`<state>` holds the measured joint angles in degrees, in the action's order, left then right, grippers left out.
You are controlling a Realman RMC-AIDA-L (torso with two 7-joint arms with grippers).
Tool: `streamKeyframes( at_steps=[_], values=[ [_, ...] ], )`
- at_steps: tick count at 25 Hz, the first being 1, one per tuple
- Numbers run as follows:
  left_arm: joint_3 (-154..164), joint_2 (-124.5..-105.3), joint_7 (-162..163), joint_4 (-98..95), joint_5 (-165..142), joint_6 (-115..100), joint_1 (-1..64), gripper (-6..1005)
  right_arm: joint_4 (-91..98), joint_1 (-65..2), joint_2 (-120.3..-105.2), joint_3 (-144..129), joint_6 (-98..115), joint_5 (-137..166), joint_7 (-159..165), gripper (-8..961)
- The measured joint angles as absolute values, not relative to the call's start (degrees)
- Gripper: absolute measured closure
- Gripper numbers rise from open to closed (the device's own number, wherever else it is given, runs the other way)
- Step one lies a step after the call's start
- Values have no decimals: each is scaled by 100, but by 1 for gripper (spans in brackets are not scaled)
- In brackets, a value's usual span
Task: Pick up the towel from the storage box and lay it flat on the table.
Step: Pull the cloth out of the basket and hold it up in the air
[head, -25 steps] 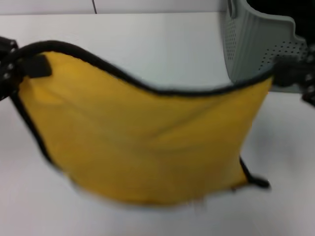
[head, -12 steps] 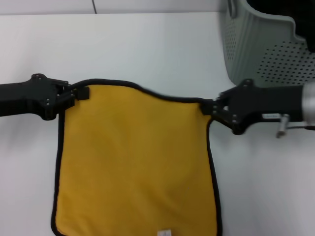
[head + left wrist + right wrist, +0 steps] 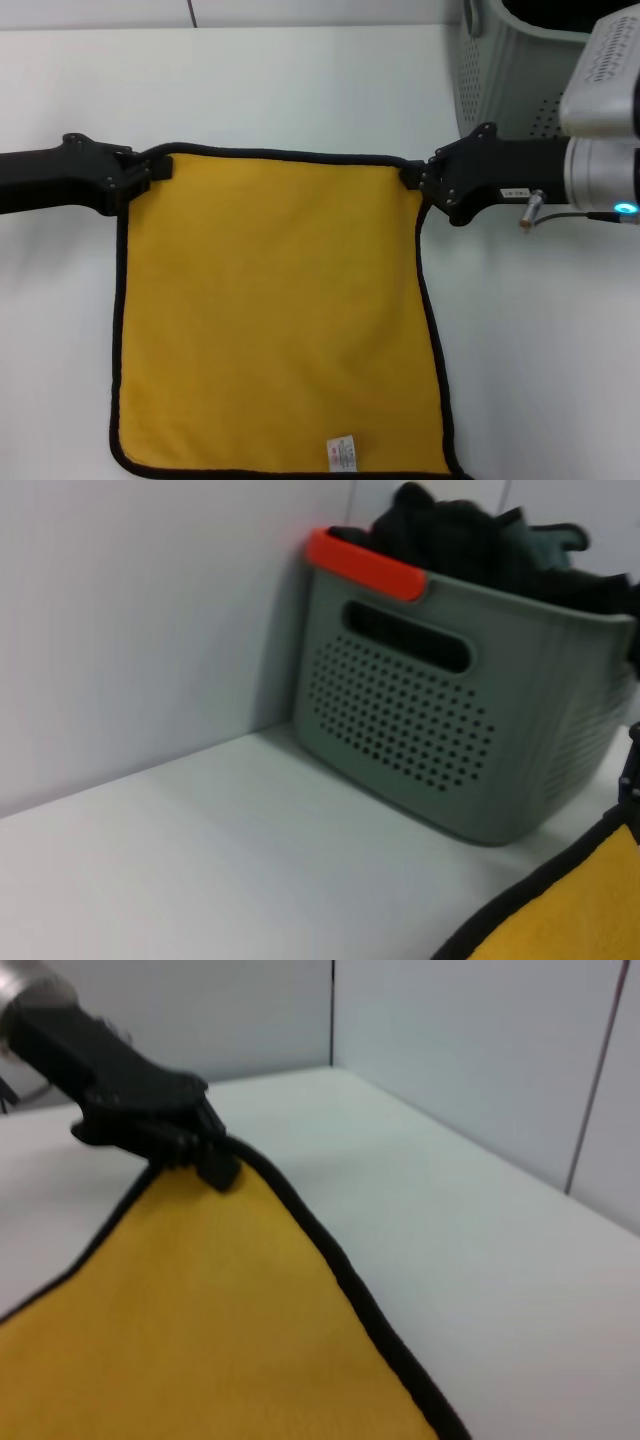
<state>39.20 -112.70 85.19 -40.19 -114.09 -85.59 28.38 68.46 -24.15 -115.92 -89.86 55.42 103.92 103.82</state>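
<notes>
The mustard-yellow towel [image 3: 275,310] with black edging is spread out over the white table [image 3: 300,90], its far edge held up, its white label [image 3: 343,452] at the near edge. My left gripper [image 3: 152,170] is shut on its far left corner and my right gripper [image 3: 413,176] on its far right corner, both low over the tabletop. The pale grey-green storage box [image 3: 505,90] stands at the far right, just behind the right arm. The left wrist view shows the storage box [image 3: 440,740] and a towel corner [image 3: 585,910]. In the right wrist view the left gripper [image 3: 212,1165] pinches the towel [image 3: 200,1330].
Dark cloths [image 3: 450,530] fill the storage box, which has an orange-red handle piece [image 3: 365,565] on its rim. A pale wall [image 3: 150,610] rises behind the table. Bare tabletop [image 3: 560,350] lies right of the towel and beyond it.
The towel hung sagging between the two grippers; it has come down and been pulled taut, and now slopes down from the grippers with its label showing. Both grippers still hold the far corners.
</notes>
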Motion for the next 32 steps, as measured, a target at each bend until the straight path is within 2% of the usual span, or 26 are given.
streamKeyframes(
  at_steps=[9, 26, 32],
  values=[
    [3918, -11573, 8334, -3952, -11560, -7917, 2834, 989, 6511, -2597, -11607, -9834, 4264, 10467, 10337, 818],
    [3870, -11591, 8301, -3884, -11516, -7588, 2883, 987, 6466, -2751, -11583, -9851, 4014, 10514, 10292, 786],
    [3881, -11572, 8555, -3821, -11580, -7413, 2913, 936, 6558, -2689, -11607, -9914, 3864, 10797, 10329, 774]
  ],
)
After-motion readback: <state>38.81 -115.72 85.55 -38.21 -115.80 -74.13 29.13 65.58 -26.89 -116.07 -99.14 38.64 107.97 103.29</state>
